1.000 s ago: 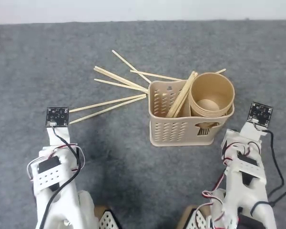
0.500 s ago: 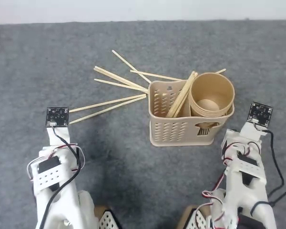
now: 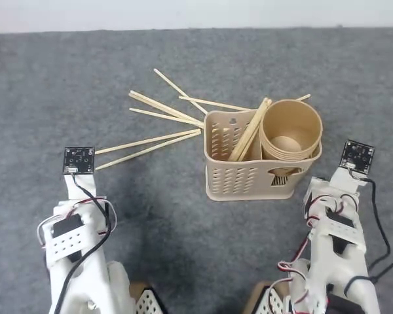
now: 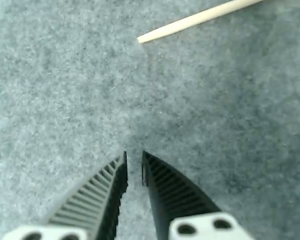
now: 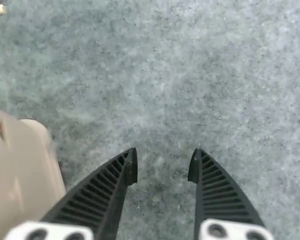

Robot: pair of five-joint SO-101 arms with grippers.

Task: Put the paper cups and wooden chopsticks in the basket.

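Hanging over the grey counter (image 3: 150, 216), the left end effector (image 4: 133, 157) is all but pressed together on nothing, and the right end effector (image 5: 161, 165), just beside the basket (image 3: 249, 180), is spread. Stacked cups (image 3: 290, 140) stand inside with chopsticks (image 3: 249, 134) leaning beside them. Loose chopsticks (image 3: 147, 140) lie scattered beyond.

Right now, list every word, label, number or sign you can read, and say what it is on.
None can be read.
The basket, cups and chopsticks are plain.
Any print on the black camera boards is too small to tell.
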